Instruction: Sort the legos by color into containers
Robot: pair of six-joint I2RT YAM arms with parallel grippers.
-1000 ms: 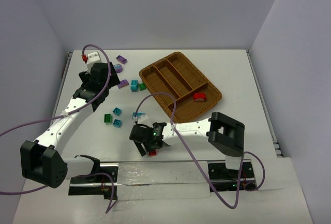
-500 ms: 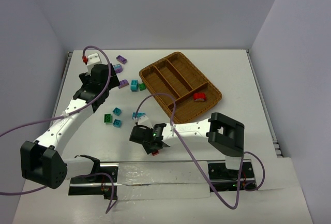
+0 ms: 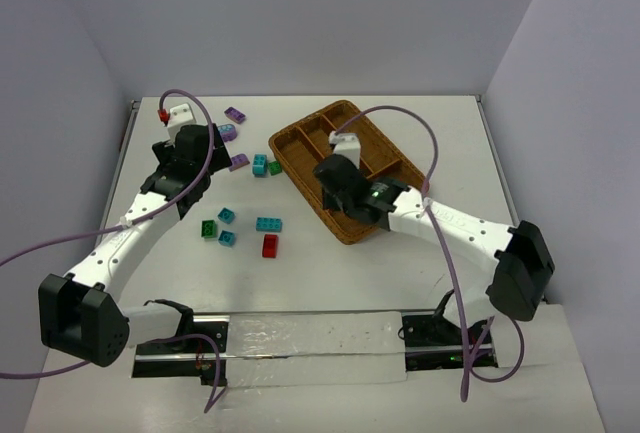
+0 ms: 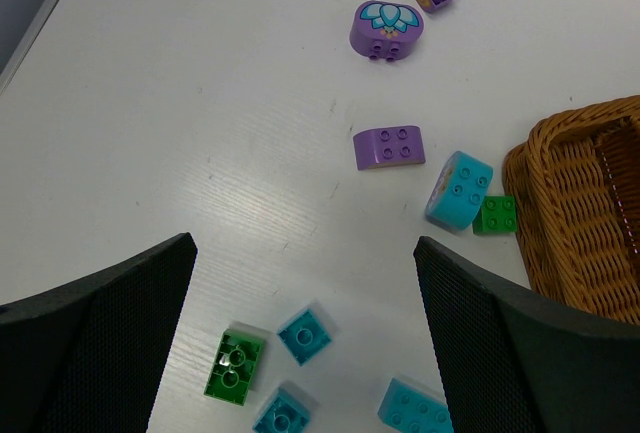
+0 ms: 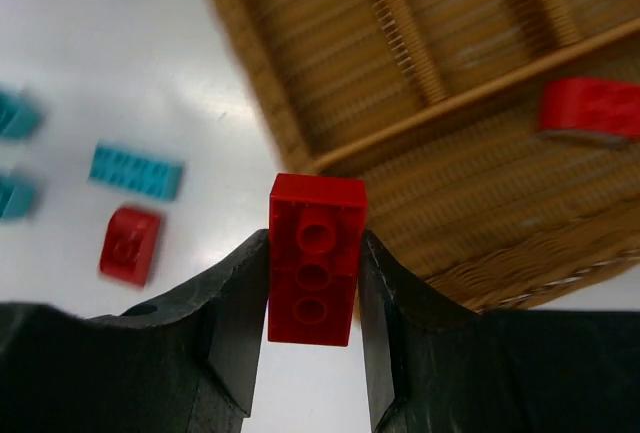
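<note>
The one piece of printing is a teal petal motif on top of a rounded purple brick [image 4: 385, 25]; the other legos are plain glossy plastic with round studs. The right arm's jaws are clenched on a red brick [image 5: 314, 258], an oblong showing three studs in a row, its long sides pressed between smooth black fingers [image 5: 235, 323]. In the wrist view it hangs by the rim of the wicker tray [image 5: 255, 73], at the corner of the crosswise compartment [image 5: 470, 183], where a rounded red brick [image 5: 590, 108] lies (blurred, with no studs showing). The tray is brown and tightly woven, with woven dividers. On the white desk [image 4: 200, 103] beside it lie a curved red piece [image 3: 269, 245] and a long teal brick [image 3: 268, 224]. The left arm's jaws stand released and wide, their inner faces a fine black mesh, above a curved purple brick [image 4: 388, 146], a rounded teal brick [image 4: 458, 190] just beside a small green square [image 4: 495, 214], a green brick [image 4: 235, 368] and a small teal brick [image 4: 305, 333].
</note>
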